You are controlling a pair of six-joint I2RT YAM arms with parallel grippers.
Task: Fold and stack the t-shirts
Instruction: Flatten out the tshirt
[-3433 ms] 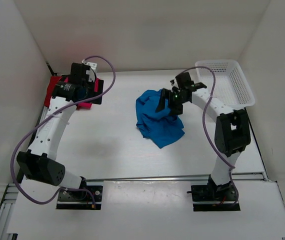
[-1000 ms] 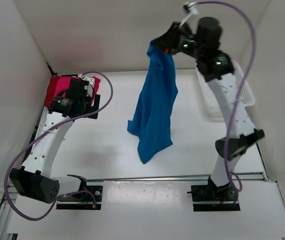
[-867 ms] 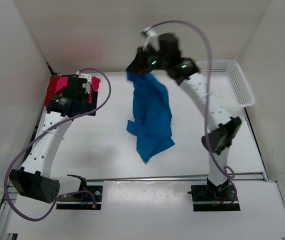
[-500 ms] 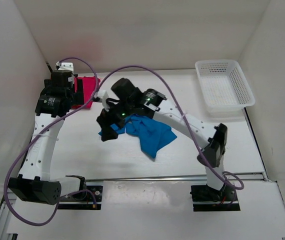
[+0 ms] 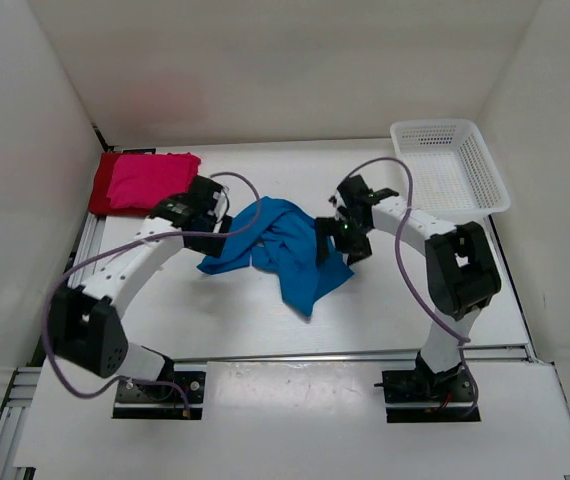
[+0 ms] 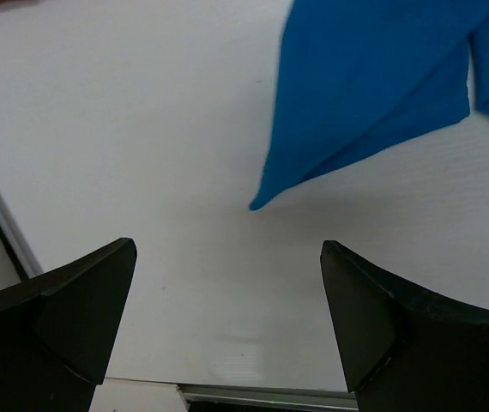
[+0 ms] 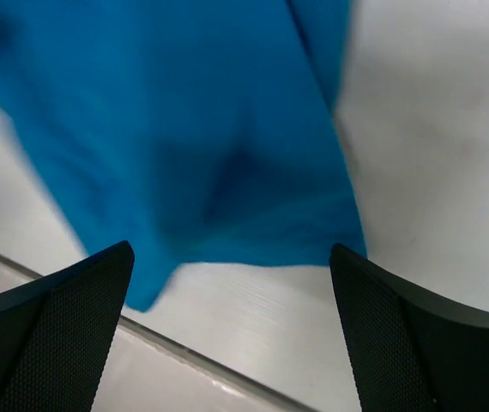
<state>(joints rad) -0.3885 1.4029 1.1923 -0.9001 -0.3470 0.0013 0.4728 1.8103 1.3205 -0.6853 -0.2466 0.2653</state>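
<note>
- Top external: left arm (image 5: 130, 268) and right arm (image 5: 417, 222) reach low, flanking the crumpled blue t-shirt (image 5: 290, 255) on the tabletop (image 5: 215, 315).
- Left jaws spread, empty.
- Right jaws spread over the blue t-shirt.

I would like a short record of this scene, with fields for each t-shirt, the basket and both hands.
blue t-shirt: crumpled, unfolded, middle of the table
pink t-shirt: laid flat on the dark red t-shirt, far left corner
basket: far right corner
left hand: open, holds nothing, beside the blue t-shirt's left edge
right hand: open, holds nothing, over the blue t-shirt's right part
</note>
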